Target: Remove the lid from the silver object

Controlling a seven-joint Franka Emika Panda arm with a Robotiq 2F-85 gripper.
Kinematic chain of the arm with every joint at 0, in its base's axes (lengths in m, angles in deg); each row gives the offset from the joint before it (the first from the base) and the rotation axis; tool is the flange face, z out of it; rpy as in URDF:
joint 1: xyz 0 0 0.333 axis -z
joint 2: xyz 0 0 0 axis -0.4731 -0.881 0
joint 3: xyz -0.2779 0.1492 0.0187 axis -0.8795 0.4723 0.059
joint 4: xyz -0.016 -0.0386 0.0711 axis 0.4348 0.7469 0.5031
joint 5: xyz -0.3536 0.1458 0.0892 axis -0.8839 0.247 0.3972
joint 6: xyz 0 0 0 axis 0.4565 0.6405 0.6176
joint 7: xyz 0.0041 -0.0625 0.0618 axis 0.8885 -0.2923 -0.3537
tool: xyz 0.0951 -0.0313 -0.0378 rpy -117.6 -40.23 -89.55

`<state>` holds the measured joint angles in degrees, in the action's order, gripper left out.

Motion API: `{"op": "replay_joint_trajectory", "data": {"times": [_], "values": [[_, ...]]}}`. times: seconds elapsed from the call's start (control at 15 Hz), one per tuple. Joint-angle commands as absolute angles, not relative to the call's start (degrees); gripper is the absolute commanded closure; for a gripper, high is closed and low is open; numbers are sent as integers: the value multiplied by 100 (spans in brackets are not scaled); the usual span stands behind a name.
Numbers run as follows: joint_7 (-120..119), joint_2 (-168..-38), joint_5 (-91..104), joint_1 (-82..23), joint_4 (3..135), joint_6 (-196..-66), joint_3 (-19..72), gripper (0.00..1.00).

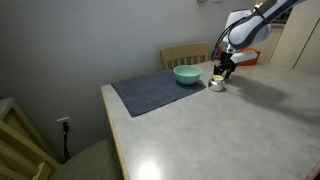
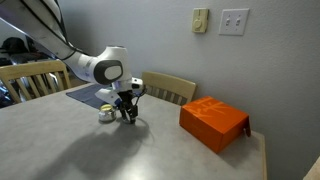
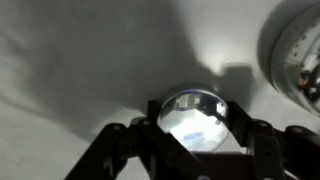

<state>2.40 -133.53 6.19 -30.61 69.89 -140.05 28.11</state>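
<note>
Gripper [image 3: 195, 122] clamped on the round lid [image 3: 193, 110], clear of the silver pot [image 3: 298, 45], which stands just beside it on the table [image 1: 200, 130], toward the bowl [image 1: 186, 74]

Reaching in from the upper corner in both exterior views, arm [image 1: 262, 14] slanting downward to a bulky white wrist [image 2: 102, 69]. Bent sharply at that wrist, with the black end effector [image 2: 128, 116] pointing straight down below it, fingertips low. In the wrist view, closed in from both sides: dark fingers [image 3: 135, 140] spread in a V and pressed against opposite edges of the lid [image 3: 195, 118], gripped between them.
</note>
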Motion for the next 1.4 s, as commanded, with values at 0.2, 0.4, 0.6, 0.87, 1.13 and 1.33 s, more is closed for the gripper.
{"op": "replay_joint_trajectory", "data": {"times": [0.2, 0.4, 0.6, 0.87, 1.13, 1.33], "values": [[118, -13538, 687, -3011, 6727, -13747, 2837, 56], [118, -13542, 690, -3008, 6711, -13718, 2840, 56], [100, -13527, 706, -2989, 6719, -13697, 2854, 26], [85, -13505, 715, -2973, 6736, -13686, 2863, 26], [60, -13445, 744, -2954, 6782, -13696, 2896, 8], [39, -13249, 783, -2966, 6985, -13719, 2955, 0]]}}
